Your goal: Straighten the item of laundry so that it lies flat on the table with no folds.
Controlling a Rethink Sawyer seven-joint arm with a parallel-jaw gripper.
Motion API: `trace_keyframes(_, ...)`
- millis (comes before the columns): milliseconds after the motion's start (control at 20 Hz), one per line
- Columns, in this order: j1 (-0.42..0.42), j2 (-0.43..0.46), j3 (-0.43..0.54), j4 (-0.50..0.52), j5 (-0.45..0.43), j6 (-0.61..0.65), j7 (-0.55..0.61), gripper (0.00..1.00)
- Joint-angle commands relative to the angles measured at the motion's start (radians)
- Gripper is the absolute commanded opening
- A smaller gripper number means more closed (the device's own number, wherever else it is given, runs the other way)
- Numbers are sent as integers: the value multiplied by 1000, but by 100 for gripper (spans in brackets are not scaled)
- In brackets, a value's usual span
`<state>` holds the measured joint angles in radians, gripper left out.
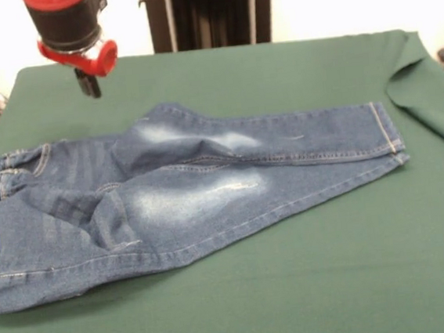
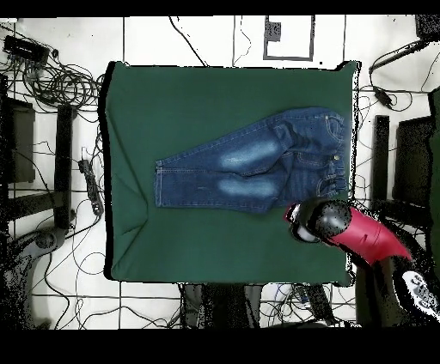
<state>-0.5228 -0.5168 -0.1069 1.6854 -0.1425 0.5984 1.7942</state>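
Note:
The item of laundry, a small pair of blue jeans with whitish thigh patches, lies on the green table. In the front view its waist is at the left edge and its cuffs point right. Both legs lie side by side and partly overlap, with creases around the crotch and a raised fold on the far leg. My gripper hangs above the table beyond the waist end, apart from the cloth and holding nothing. In the overhead view the jeans lie across the table, and the gripper sits just below their waist end.
In the front view the green table cover is folded over at the far right corner. In the overhead view cables and dark equipment ring the table on the floor. My red arm crosses the table's lower right corner.

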Motion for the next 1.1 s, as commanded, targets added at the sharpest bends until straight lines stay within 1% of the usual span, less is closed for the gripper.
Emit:
trace_keyframes(50,83,16,23,117,76,-119,287,0)
trace_keyframes(200,83,42,34,67,86,-118,258,0)
trace_keyframes(350,82,71,52,-6,99,-88,222,0)
trace_keyframes(550,93,79,57,-65,111,-74,202,0)
trace_keyframes(800,82,83,73,-119,127,-14,166,0)
trace_keyframes(1000,71,66,82,-158,129,32,129,0)
trace_keyframes(1100,67,64,82,-199,122,80,99,0)
